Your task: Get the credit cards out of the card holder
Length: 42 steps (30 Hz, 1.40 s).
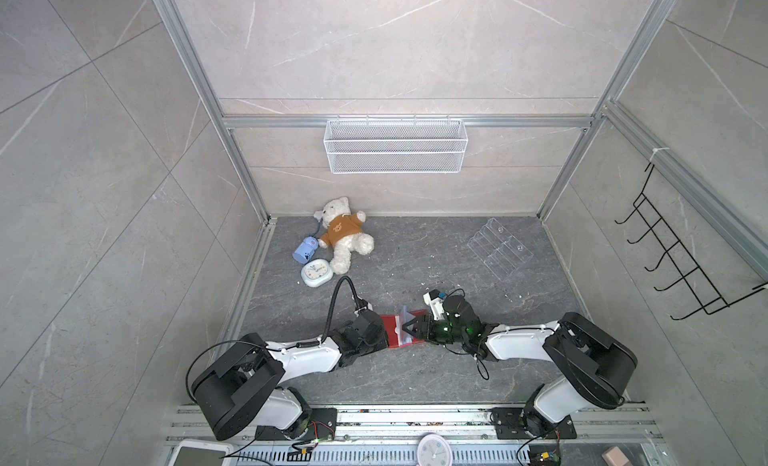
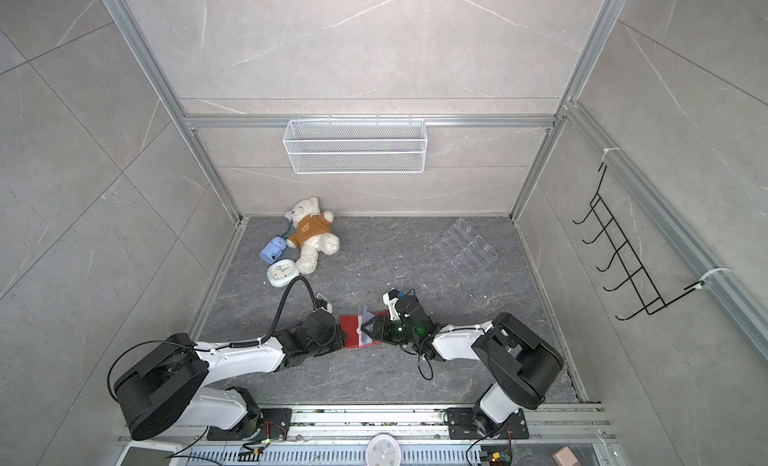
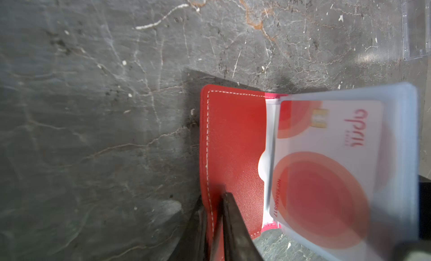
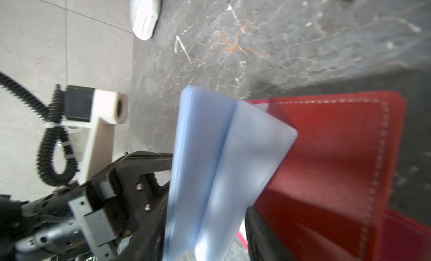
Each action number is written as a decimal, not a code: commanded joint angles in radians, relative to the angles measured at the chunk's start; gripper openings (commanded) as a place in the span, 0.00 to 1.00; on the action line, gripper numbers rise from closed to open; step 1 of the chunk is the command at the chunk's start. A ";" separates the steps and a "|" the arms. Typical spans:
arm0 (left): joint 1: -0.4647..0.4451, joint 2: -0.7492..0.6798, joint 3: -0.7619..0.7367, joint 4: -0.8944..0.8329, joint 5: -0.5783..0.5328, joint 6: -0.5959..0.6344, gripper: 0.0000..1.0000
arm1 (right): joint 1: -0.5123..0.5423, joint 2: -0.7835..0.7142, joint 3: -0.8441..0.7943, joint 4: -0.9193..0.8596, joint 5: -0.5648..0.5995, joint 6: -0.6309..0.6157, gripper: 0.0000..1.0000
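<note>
— Left gripper point(image 3: 212, 198) is clamped on the cover edge of the red card holder point(image 3: 233, 136), which lies open on the dark table point(image 3: 93, 131) close in front of me.
— And the right?
— My right gripper point(image 1: 407, 326) has its jaws apart, with the blue sleeves point(image 4: 210, 155) standing between them. I see a credit card point(image 3: 326, 190) inside the sleeves. Farther back are a clear rack point(image 1: 498, 247) and a teddy bear point(image 1: 343, 235).

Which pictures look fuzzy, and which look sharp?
Right wrist view: the blue sleeves are smeared, the card holder soft. Left wrist view: the credit card is blurry, while the floor looks sharper. Both top views: crisp, even the teddy bear.
</note>
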 commanded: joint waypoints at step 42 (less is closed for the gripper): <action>-0.005 -0.560 -0.213 -0.148 -0.053 -0.197 0.67 | 0.073 0.166 0.261 -0.224 -0.003 -0.104 0.59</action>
